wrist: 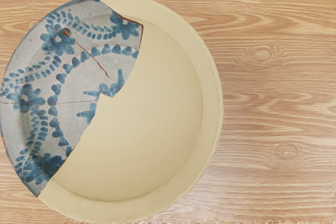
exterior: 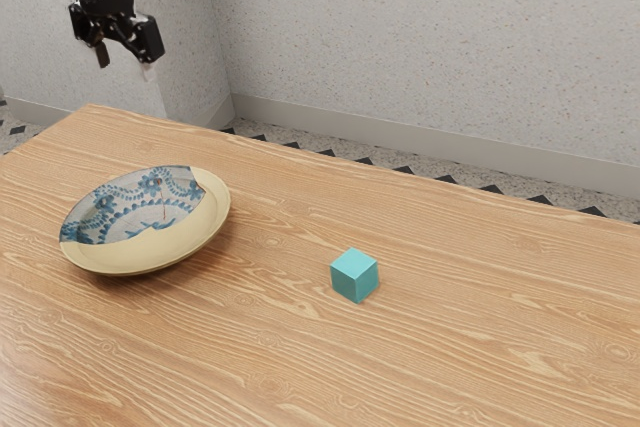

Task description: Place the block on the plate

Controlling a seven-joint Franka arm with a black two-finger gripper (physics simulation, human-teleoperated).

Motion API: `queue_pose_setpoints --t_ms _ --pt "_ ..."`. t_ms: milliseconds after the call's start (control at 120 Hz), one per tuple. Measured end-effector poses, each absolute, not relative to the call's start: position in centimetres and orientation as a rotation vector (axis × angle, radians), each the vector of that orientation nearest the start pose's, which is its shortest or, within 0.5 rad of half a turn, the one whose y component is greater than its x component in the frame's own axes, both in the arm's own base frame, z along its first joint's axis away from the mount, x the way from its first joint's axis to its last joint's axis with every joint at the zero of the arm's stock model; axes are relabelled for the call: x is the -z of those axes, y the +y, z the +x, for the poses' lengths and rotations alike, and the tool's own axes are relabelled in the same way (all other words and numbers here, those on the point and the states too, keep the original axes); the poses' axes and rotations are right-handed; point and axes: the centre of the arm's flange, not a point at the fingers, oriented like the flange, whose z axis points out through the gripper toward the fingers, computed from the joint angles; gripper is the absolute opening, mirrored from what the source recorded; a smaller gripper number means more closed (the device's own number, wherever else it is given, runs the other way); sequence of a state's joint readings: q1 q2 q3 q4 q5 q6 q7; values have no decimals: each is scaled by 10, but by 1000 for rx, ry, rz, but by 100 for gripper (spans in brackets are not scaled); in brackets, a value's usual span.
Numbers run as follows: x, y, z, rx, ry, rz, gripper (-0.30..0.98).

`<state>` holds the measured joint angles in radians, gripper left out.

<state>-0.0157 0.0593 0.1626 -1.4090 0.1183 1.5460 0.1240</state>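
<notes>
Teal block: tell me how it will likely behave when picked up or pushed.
The block has crisp edges, so it is probably rigid and should keep its shape when squeezed. Resting on a flat face, it would likely slide on the table rather than roll.

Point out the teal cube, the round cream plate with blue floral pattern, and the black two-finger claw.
Teal cube [exterior: 354,267]: exterior view, top face.
Round cream-and-blue plate [wrist: 149,114]: wrist view, plain cream inner surface.
Black two-finger claw [exterior: 126,69]: exterior view, midway between fingertips.
</notes>
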Motion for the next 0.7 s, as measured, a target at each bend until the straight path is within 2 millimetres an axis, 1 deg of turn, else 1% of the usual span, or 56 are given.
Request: queue_pose_setpoints --t_ms 33,67,100,150,208,283,333,383,442,492,558,700 --pt "-663 88 564 79 -26 -3009 69" --pt "-655 83 566 59 -5 -3017 69" --pt "-638 77 570 28 16 -3029 69" --pt "-607 65 580 -14 57 -3045 69" --pt "-574 36 589 -40 137 -3054 69" --pt "-533 -15 604 -60 257 -3046 69" --pt "-510 -44 609 -67 319 -3043 69" --pt "-490 -63 614 -67 353 -3040 69" --pt "-469 -76 622 -64 358 -3052 69" --pt "-453 -87 627 -58 361 -3060 69" --pt "-441 -108 627 -45 373 -3066 69" --pt "-418 -133 622 -15 348 -3087 69"
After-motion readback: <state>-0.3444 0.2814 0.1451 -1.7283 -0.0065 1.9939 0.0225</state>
